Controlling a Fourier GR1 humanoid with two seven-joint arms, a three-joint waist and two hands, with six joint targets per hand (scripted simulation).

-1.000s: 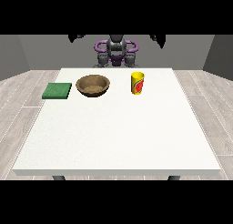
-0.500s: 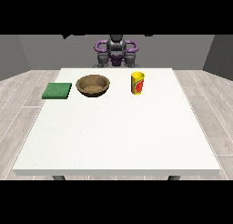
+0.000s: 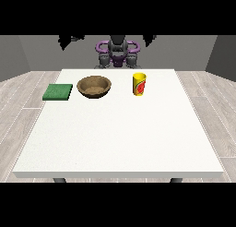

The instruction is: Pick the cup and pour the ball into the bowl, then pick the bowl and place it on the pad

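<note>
So the cup (image 3: 139, 84) is standing upright near the counter's (image 3: 120, 138) far edge, a bit toward its right side, yellow with a red mark on it. We can't see the ball from here, it's presumably down inside. The brown bowl (image 3: 94, 86) sits well apart from it, closer to the middle of that far edge, and the green pad (image 3: 58, 92) lies flat just beside the bowl, out by the far left corner.

What's changed over the last second? Basically nothing on the counter: cup, bowl and pad sit right where they were. Both hands are raised high beside the robot, the one at the view's left (image 3: 70, 38) and the one at the view's right (image 3: 149, 38), holding nothing; we can't tell how their fingers lie. We'd say the task hasn't really started, and reaching for the cup comes first.
</note>
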